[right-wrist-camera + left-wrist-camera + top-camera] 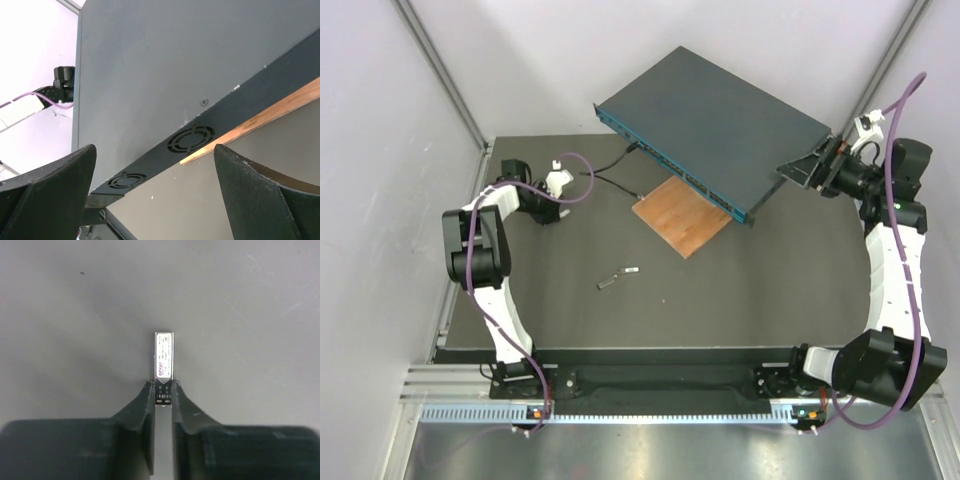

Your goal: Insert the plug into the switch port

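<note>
Two robot arms work at a dark table (760, 300) that carries a network switch (720, 120); the left gripper (163, 386) holds the plug (163, 355).

The wide, flat, dark blue-grey switch sits askew at the far side of the table. Its switch ports (672, 165) line a teal front face turned toward the left arm. A brown wooden board (680, 218) lies flat with its far edge at the switch's front. The right gripper (155, 148) hangs at the switch's right end, its jaws spread wide with nothing between them. A thin black cable (610, 160) runs from the front face toward the left arm. The left gripper's fingers (146, 395) are drawn close together and pinch the plug's sides. The plug's pale, labelled body sticks out past them over bare table, left of the switch and apart from it. Small grey pieces (618, 278) lie loose mid-table.
</note>
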You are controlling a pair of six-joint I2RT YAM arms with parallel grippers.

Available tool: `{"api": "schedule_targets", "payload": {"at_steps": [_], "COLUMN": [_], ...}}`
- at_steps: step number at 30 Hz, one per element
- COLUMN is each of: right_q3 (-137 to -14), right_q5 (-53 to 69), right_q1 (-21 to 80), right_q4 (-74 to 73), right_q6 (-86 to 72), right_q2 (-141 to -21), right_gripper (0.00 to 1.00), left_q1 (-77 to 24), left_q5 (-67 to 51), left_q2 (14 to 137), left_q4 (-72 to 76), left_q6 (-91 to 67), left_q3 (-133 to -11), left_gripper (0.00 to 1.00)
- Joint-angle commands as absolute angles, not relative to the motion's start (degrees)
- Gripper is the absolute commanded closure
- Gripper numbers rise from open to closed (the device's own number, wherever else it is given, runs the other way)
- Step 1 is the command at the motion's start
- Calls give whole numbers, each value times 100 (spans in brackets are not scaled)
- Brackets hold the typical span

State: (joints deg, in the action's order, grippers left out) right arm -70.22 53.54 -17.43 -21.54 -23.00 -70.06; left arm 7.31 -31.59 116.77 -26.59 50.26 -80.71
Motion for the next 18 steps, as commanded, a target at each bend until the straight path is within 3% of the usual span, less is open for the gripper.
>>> {"api": "schedule_targets", "payload": {"at_steps": [1,3,18], "right_q3": [-7479,-7541,-8463], "right_q5": [5300,5274,4958], "right_q1": [-1819,-1819,-1390], "right_q4": [-2057,-2109,-2618], "right_q6": [-2136,-2022,-502], "right_q2": [-6979,-6970,-6794], "right_gripper": [0,0,4], "left_q1": [703,712,835], "left_q5": [-2830,-2839,-4191], "left_q2": [11400,11084,8272], "left_q4": [-2794,-2900,-5043], "left_q6": [5124,5054,4062], "left_q3": [-7718,-7612,-6960], "left_gripper": [91,100,100]}}
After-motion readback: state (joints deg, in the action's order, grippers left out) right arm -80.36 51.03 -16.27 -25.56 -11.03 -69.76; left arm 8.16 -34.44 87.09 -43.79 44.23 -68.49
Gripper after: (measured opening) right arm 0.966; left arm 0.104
